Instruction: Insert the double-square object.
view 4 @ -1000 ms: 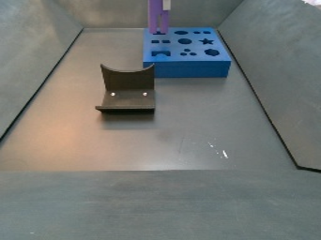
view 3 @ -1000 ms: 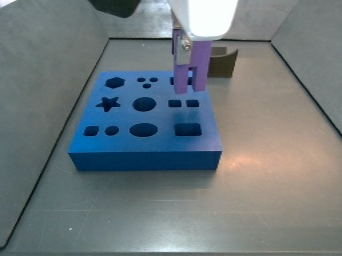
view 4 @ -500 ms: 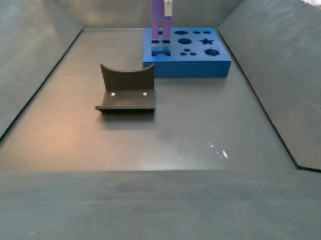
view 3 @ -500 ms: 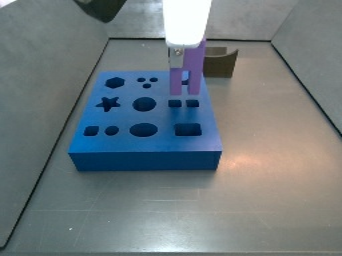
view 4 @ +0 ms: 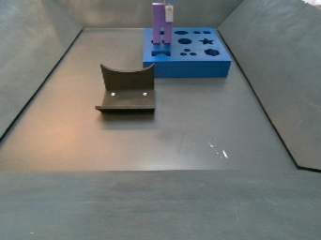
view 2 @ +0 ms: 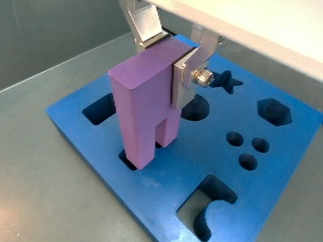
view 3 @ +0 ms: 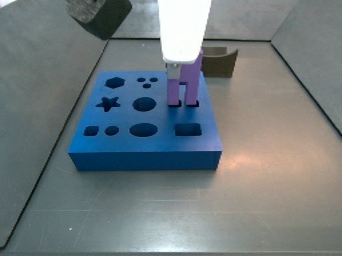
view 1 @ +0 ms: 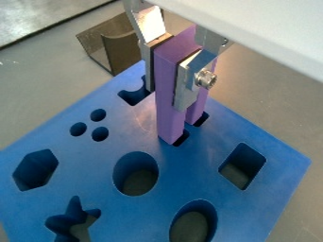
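Note:
The double-square object (view 1: pixel 175 95) is a tall lilac peg of two joined square bars, held upright. My gripper (view 1: pixel 173 71) is shut on its upper part, one silver finger (view 1: pixel 192 80) on each side. It also shows in a wrist view (view 2: pixel 145 104) with the gripper (view 2: pixel 168 59). The peg's lower end is just over the matching double-square hole of the big blue block (view 1: pixel 271 175). In both side views the peg (view 3: pixel 190 82) (view 4: pixel 160 23) is over the block (view 3: pixel 134 145) (view 4: pixel 207 66). The gripper (view 3: pixel 185 58) comes down from above.
The dark olive curved block (view 3: pixel 221 62) stands behind the blue block, and shows alone on the floor in a side view (view 4: pixel 126 89). The blue block has several other shaped holes, such as a star (view 3: pixel 108 102) and a hexagon (view 3: pixel 118 81). Grey walls bound the floor.
The gripper has come down with the peg. The peg's lower end has come close to the double-square hole.

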